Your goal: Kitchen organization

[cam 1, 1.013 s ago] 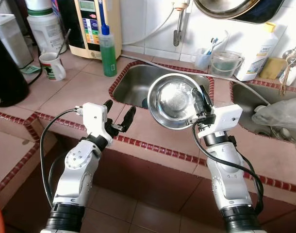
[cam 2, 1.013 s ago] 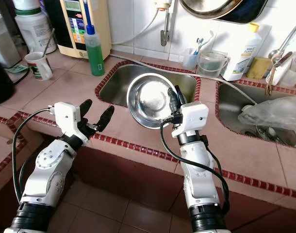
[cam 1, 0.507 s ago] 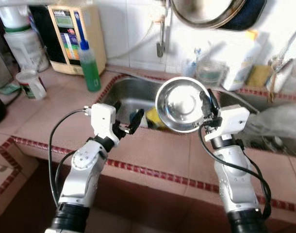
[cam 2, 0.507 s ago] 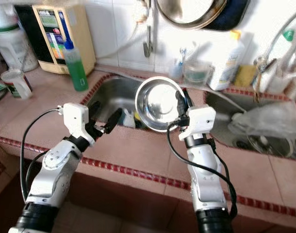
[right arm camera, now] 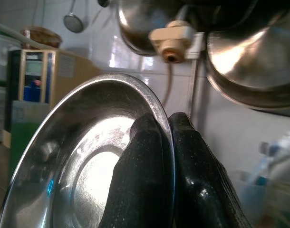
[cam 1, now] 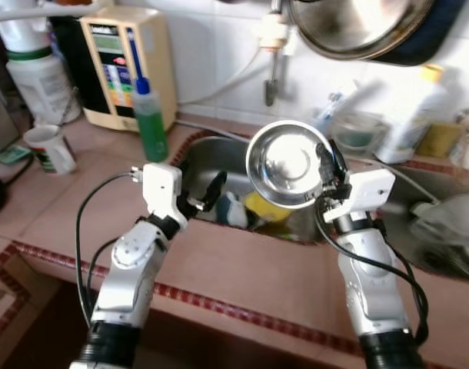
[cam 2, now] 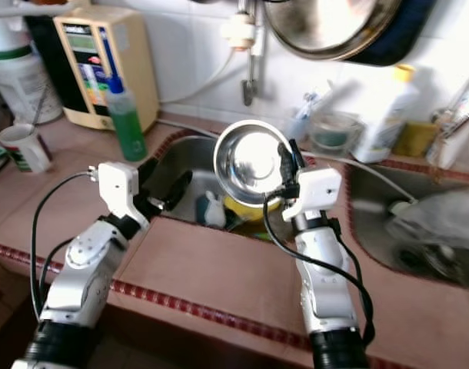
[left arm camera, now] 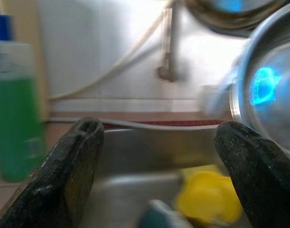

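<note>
Right gripper [cam 1: 327, 165] is raised above the counter [cam 1: 242, 265], its forearm upright and its two black fingers [right arm camera: 149, 156] pinched on the rim of a steel bowl [cam 1: 287, 163], one inside and one outside. It holds the bowl on edge, hollow side turned back toward the robot, over the near rim of the sink [cam 1: 211, 157]. In the right wrist view the fingers press together with the thin rim between them.

Left gripper [cam 1: 206, 194] reaches forward from a bent elbow, level with the sink's near edge, fingers spread wide and holding nothing. Its wrist view looks between the two apart fingers [left arm camera: 69, 171] into the basin, where a yellow thing [left arm camera: 209, 202] lies, too blurred to name.

Left of the sink a green bottle [cam 1: 150, 119] with a blue cap stands on the counter, a cream appliance [cam 1: 127, 65] behind it against the tiled wall. A mug [cam 1: 51, 148] sits farther left. A large pan [cam 1: 357, 27] hangs on the wall above the bowl.
</note>
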